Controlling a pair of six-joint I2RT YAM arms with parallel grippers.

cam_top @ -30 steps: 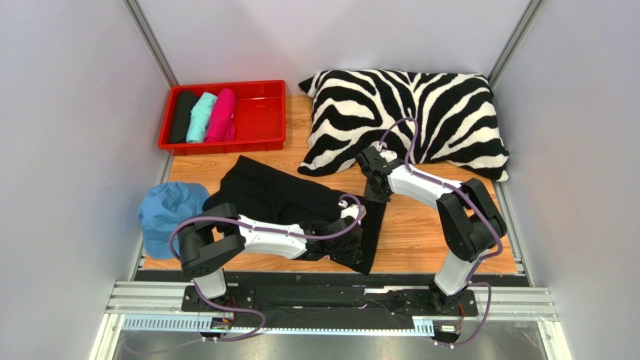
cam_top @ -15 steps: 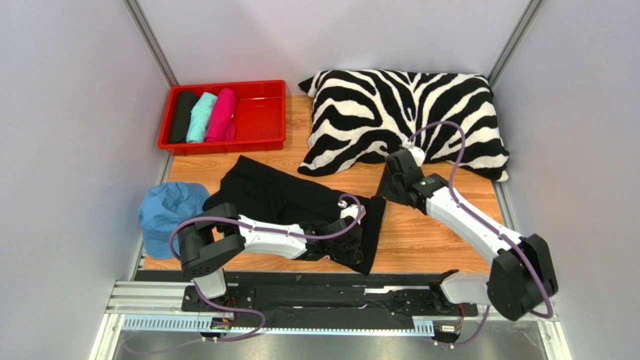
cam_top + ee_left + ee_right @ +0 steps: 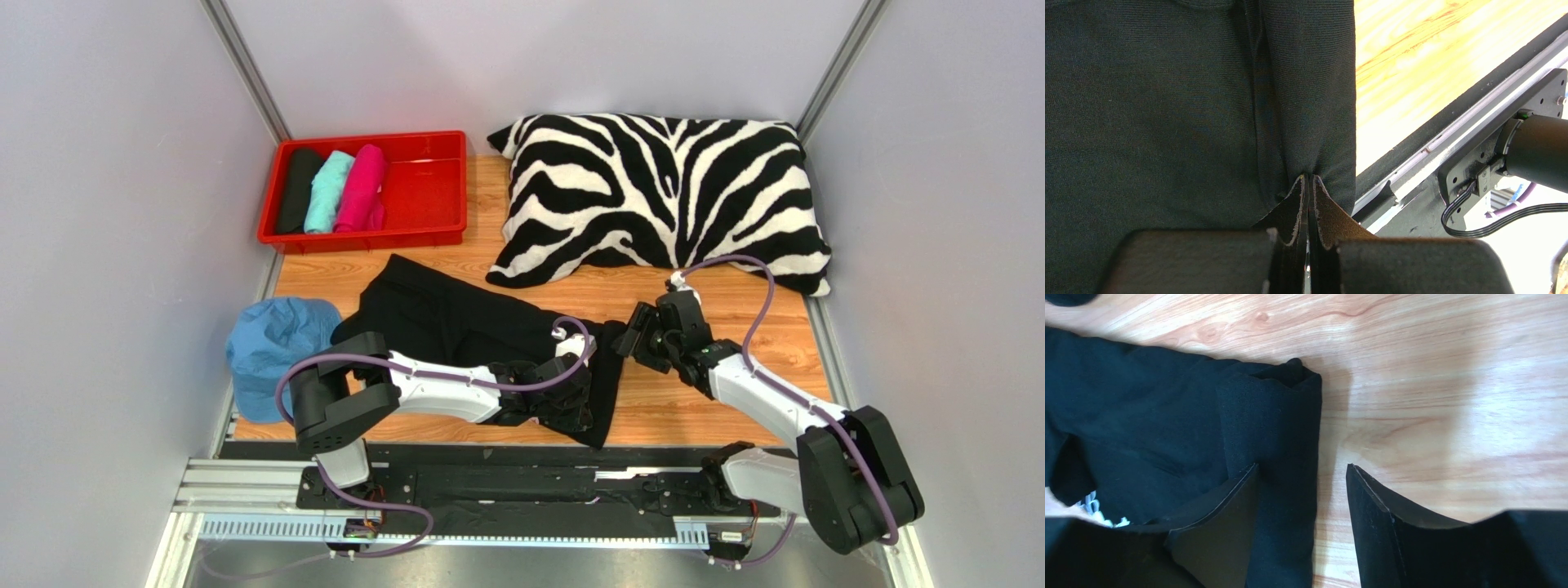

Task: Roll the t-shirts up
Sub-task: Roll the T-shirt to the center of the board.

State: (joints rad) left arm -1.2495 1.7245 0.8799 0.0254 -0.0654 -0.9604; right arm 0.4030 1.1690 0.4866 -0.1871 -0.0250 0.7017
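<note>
Your left gripper (image 3: pixel 1309 184) stays pinched shut on the near hem of the large black t-shirt (image 3: pixel 460 321), which lies mid-table (image 3: pixel 724 312) and reaches the near edge. Your right gripper (image 3: pixel 1303 471) has drawn back from the zebra pillow (image 3: pixel 662 184) to the shirt's right edge, jaws now wider and astride its fold, ungripped. Three rolled tees (image 3: pixel 329 190) lie in the red tray (image 3: pixel 368 235) at the far-left corner.

The spread t-shirt (image 3: pixel 454 325) lies under the left gripper (image 3: pixel 1309 184), with its right edge inside the right gripper (image 3: pixel 1301 468). Beyond the right gripper lies the pillow (image 3: pixel 662 184). Far beyond and left of the left gripper, the tray (image 3: pixel 423 184) holds three rolled t-shirts (image 3: pixel 329 190).
</note>
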